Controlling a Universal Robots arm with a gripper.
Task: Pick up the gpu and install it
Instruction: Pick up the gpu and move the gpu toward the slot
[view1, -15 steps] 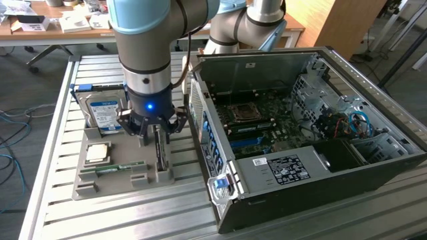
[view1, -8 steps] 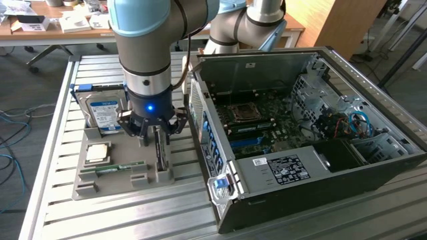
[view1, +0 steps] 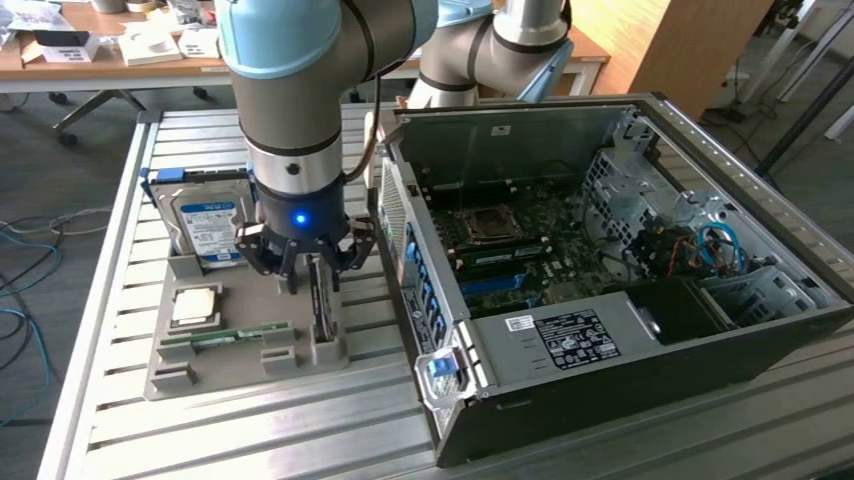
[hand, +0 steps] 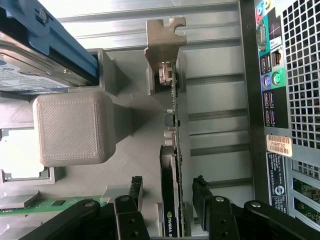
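Closing off-centre would likely have tipped the thin gpu or wedged it in its slot. It stood on edge in the gray holder on the table, just beside the open computer case. The jaws stood wide apart, straddling the card's upper edge and gripping nothing.

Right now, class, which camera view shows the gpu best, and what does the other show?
The wrist view: the gpu stands edge-on, close up, its metal bracket visible, between the fingers of the open gripper. The exterior view shows it as a thin card upright in the grey holder, partly hidden by the gripper.
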